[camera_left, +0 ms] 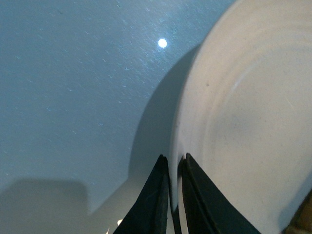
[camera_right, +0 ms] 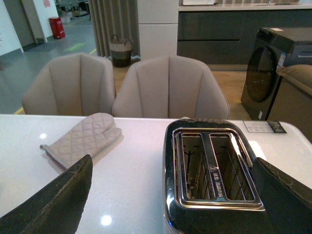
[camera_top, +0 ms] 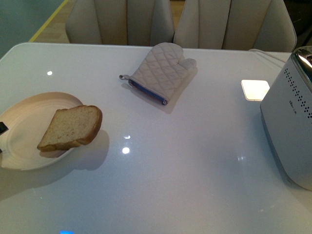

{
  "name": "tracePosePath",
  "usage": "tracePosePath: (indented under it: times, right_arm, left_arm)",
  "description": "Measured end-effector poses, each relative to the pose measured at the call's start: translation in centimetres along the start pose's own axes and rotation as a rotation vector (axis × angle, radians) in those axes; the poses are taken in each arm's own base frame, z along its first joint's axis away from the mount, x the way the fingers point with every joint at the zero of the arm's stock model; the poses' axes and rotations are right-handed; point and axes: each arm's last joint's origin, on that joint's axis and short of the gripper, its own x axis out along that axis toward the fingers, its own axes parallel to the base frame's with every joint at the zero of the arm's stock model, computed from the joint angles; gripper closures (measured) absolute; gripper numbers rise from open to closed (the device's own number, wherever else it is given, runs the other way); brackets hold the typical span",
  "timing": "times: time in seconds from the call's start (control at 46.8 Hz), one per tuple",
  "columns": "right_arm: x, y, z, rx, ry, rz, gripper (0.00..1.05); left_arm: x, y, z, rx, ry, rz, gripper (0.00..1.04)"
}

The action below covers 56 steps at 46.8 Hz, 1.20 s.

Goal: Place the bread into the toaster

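Note:
The bread point(camera_top: 71, 127), a tan slice with a brown crust, lies tilted on the right side of a cream plate point(camera_top: 22, 131) at the table's left. My left gripper point(camera_left: 173, 161) is shut on the plate's rim point(camera_left: 234, 112); only a dark tip of it shows at the front view's left edge. The white toaster point(camera_top: 292, 122) with dot holes stands at the far right. In the right wrist view its chrome top point(camera_right: 214, 165) shows two empty slots. My right gripper point(camera_right: 170, 170) is open, above the toaster, its fingers point(camera_right: 53, 200) wide apart.
A quilted beige oven mitt point(camera_top: 163, 70) lies at the table's back middle, also in the right wrist view point(camera_right: 83, 137). A flat white square point(camera_top: 255, 89) lies left of the toaster. Two beige chairs point(camera_top: 122, 19) stand behind the table.

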Motion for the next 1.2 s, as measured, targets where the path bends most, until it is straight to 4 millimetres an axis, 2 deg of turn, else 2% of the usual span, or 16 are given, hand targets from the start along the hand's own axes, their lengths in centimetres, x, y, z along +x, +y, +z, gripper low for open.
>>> tracePosePath:
  times: [0.214,0.491,0.791,0.876,0.962,1.068,1.197]
  right_arm:
    - [0.0,0.0,0.0,0.000,0.000,0.000,0.09]
    - [0.0,0.0,0.0,0.000,0.000,0.000,0.09]
    - [0.0,0.0,0.0,0.000,0.000,0.000,0.09]
    - [0.0,0.0,0.0,0.000,0.000,0.000,0.09]
    - [0.0,0.0,0.0,0.000,0.000,0.000,0.09]
    - [0.0,0.0,0.0,0.000,0.000,0.000,0.09]
    - [0.0,0.0,0.0,0.000,0.000,0.000,0.09]
  left_arm:
    - [-0.5,-3.0,-2.6,0.026,0.035,-0.046,1.01]
    - [-1.6,-6.7,-7.0,0.067,0.090,-0.113,1.01]
    - [-2.6,-9.3,-9.2,0.058,0.134,-0.159,1.01]
    - [-2.9,-9.9,-9.7,0.065,0.143,-0.170,0.86]
    - [-3.3,-10.1,-9.2,0.058,0.119,-0.168,0.70]
    - [-4.5,-9.9,-7.0,0.031,0.029,-0.168,0.49]
    - [-7.6,-9.4,-3.0,0.035,-0.157,-0.169,0.24]
